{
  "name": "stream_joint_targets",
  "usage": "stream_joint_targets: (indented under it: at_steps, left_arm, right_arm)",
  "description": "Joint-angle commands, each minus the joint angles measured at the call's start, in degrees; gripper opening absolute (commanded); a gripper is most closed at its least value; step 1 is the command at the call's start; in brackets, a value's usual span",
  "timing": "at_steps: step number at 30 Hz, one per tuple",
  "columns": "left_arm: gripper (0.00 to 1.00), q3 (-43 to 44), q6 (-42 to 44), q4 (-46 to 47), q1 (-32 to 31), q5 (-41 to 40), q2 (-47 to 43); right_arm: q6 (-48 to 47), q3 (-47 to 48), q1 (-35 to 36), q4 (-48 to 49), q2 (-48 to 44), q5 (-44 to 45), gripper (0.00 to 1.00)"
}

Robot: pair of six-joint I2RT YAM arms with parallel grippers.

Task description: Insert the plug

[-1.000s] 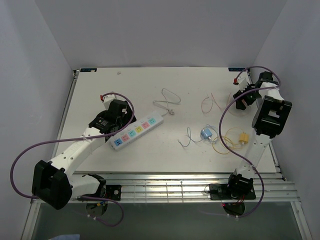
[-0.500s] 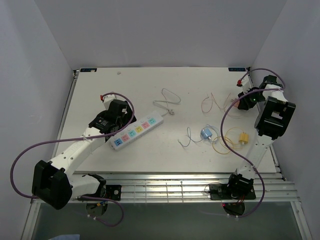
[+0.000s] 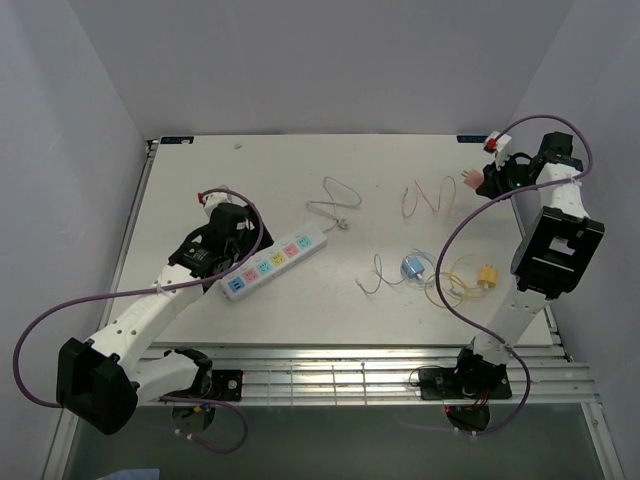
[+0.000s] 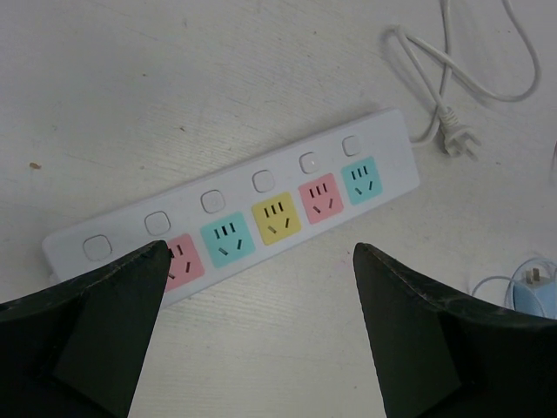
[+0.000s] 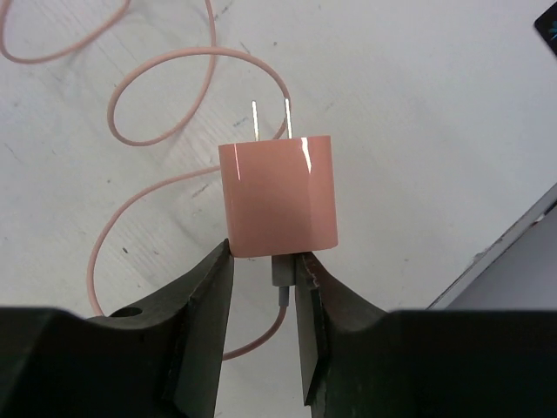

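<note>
right gripper (image 5: 264,259) pinching pink plug (image 5: 278,196) at its base | left gripper (image 4: 259,254) spread wide over power strip (image 4: 235,205)

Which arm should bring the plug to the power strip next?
Right. The right gripper is closed on the pink plug, prongs pointing outward; the left gripper hangs open over the strip, holding nothing.

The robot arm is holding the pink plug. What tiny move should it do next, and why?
Probably the right gripper should carry the pink plug leftward over the table toward the power strip. It grips the plug's back end with the prongs free, but the strip lies far off, below the open left gripper, so nothing can go in yet.
</note>
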Motion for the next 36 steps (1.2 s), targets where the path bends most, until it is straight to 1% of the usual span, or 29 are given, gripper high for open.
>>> stream_joint_targets:
  at_steps: [1, 4, 5, 7, 8, 10, 11, 12, 13, 14, 15, 17, 18, 20, 21, 23, 26, 32, 36]
  left_arm:
    - [0.98, 0.49, 1.61, 2.86, 0.24, 6.0, -1.67]
    - [0.98, 1.63, 2.31, 4.79, 0.24, 10.75, -1.68]
    - [0.98, 1.98, 2.58, 5.41, 0.24, 12.41, -1.59]
    - [0.98, 2.34, 2.84, 7.25, 0.15, 18.21, -1.76]
    - [0.98, 2.51, 3.1, 9.52, 0.15, 23.19, -2.02]
    - [0.98, 2.78, 2.84, 12.69, 0.15, 26.74, -3.07]
    - [0.98, 3.04, 2.67, 13.58, 0.15, 28.32, -3.52]
    - [0.98, 3.3, 2.49, 14.63, 0.06, 31.21, -4.04]
    - [0.98, 3.57, 2.06, 15.77, 0.06, 32.11, -4.57]
    - [0.98, 3.83, 1.79, 17.53, 0.06, 32.9, -5.71]
    - [0.98, 4.01, 1.79, 18.41, -0.02, 33.6, -6.24]
    - [0.98, 4.97, 1.44, 19.3, -0.11, 35.01, -6.95]
    - [0.98, 5.32, 1.44, 19.47, -0.2, 35.63, -7.47]
    - [0.98, 6.11, 0.83, 19.91, -0.29, 38.7, -7.74]
    - [0.98, 6.03, 0.56, 20.61, -0.46, 40.1, -8.26]
    - [0.98, 5.24, -0.4, 23.25, -0.55, 44.13, -8.7]
    - [0.98, 4.36, -1.02, 25.8, -0.82, 46.96, -9.06]
    - [0.98, 3.83, -1.2, 28.17, -1.34, 48.72, -6.69]
    - [0.98, 3.31, -1.81, 28.97, -1.96, 49.61, -5.72]
  right_arm:
    - [3.92, -1.23, 0.27, 4.17, -6.2, -6.5, 0.14]
    - [8.23, -2.63, 2.29, 7.08, -11.64, -5.98, 0.13]
    - [8.33, -3.85, 3.25, 7.7, -14.79, -5.63, 0.12]
    - [10.25, -6.4, 6.85, 10.41, -18.75, -3.45, 0.11]
    - [10.96, -10.16, 8.26, 14.78, -23.13, -3.0, 0.11]
    - [12.63, -14.39, 13.17, 19.28, -27.8, -1.25, 0.11]
    - [12.99, -16.33, 15.19, 20.87, -31.92, -0.02, 0.11]
    - [14.12, -20.0, 19.04, 24.63, -33.96, 1.13, 0.11]
    - [15.61, -21.95, 20.73, 26.75, -35.98, 1.57, 0.11]
    - [17.63, -23.45, 22.66, 28.08, -39.31, 0.36, 0.11]
    - [19.48, -24.86, 26.43, 30.79, -40.65, -0.09, 0.11]
    - [22.38, -28.11, 29.79, 32.83, -44.24, -0.36, 0.11]
    - [23.96, -28.99, 33.81, 33.36, -45.13, 0.6, 0.12]
    - [25.03, -30.67, 37.78, 33.81, -46.89, 4.37, 0.12]
    - [25.99, -30.76, 41.46, 33.28, -47.25, 5.61, 0.12]
    - [28.01, -31.55, 44.47, 32.93, -48.13, 8.43, 0.11]
    - [30.04, -33.39, 51.22, 33.37, -49.27, 10.27, 0.11]
    - [32.85, -35.33, 59.41, 33.37, -49.8, 14.49, 0.11]
    - [33.03, -35.42, 62.23, 33.37, -49.8, 16.16, 0.11]
